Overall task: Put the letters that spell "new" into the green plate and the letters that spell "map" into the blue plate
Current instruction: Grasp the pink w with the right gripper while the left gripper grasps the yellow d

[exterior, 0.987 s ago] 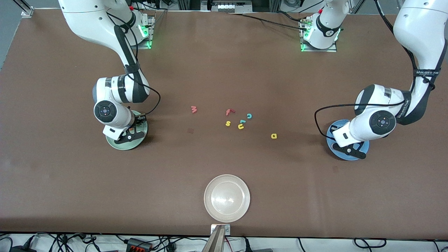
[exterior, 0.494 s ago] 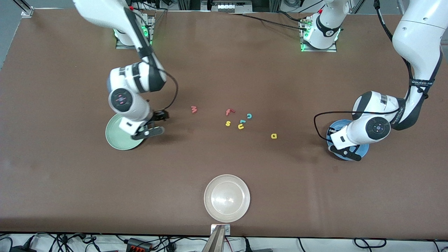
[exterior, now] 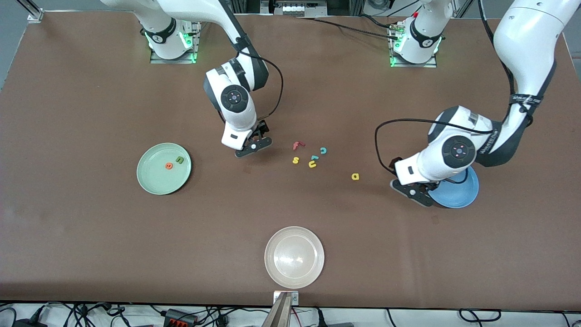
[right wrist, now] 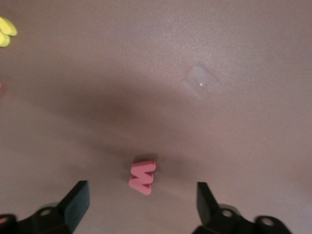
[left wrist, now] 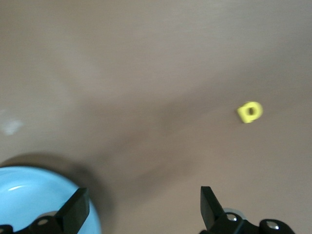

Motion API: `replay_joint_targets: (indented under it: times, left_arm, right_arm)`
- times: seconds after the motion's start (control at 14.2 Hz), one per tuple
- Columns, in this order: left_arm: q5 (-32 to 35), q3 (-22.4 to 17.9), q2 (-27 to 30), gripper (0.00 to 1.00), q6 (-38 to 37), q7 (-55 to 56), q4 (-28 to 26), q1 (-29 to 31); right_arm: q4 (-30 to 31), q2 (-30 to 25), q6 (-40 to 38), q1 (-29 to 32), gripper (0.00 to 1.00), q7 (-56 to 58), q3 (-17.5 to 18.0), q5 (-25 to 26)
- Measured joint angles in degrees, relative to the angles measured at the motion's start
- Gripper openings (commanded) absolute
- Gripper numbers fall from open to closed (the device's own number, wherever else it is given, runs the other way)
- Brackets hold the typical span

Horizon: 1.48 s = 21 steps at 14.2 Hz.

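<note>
Brown table (exterior: 91,227) (plates, letters)

Right gripper (exterior: 253,146) low, fingers (right wrist: 73,202) spread; left gripper (exterior: 415,193) low, fingers spread.

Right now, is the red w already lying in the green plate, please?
No, the red w lies on the bare table, under the right hand.

Even overhead light, soft shadows beneath both arms, glare on glossy whitish-beige round plate (exterior: 294,257), wrist views motion-blurred
</note>
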State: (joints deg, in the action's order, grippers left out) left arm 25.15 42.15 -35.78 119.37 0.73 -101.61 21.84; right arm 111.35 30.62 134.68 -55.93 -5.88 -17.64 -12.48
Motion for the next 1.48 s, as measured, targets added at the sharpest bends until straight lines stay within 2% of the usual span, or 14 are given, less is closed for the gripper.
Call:
replay_joint_targets:
  times: [0.35,0.56,0.71,0.92,1.06,1.2,1.27,1.48]
  left_arm:
    - [-0.68,-0.22,-4.71,1.00,3.84,18.30,2.20,-7.37]
    - [-0.60,-3.19,-5.45,1.00,6.61,28.30,3.33,-13.15]
    - [-0.60,-5.47,-5.54,1.00,7.33,29.90,3.44,-14.34]
    - [-0.60,-7.21,-6.45,0.94,8.15,29.95,3.80,-13.89]
    - [-0.60,-7.22,-7.80,0.89,9.83,30.18,3.77,-14.18]
    - [-0.60,-7.21,-8.88,0.79,10.17,30.75,3.71,-14.66]
    - [-0.60,-7.21,-9.20,0.71,10.17,31.35,3.47,-14.84]
    - [-0.60,-7.21,-9.47,0.61,10.20,32.08,2.45,-15.15]
  right_arm:
    - [0.05,2.95,2.03,-0.95,0.69,-2.15,0.00,-0.67]
    - [0.05,3.17,2.05,-2.32,0.60,-4.68,0.01,-0.70]
    - [0.10,3.29,2.03,-2.41,0.59,-4.95,-0.03,-0.70]
    - [0.28,3.55,2.03,-2.40,0.57,-4.99,-0.23,-0.76]
    - [0.28,3.55,2.03,-2.40,0.42,-5.02,-0.25,-0.78]
    - [0.22,3.41,2.03,-2.40,0.11,-5.05,-0.25,-0.83]
    - [0.22,3.42,2.01,-2.39,0.01,-5.05,-0.28,-0.84]
    - [0.19,3.31,2.01,-2.35,0.00,-5.10,-0.47,-0.85]
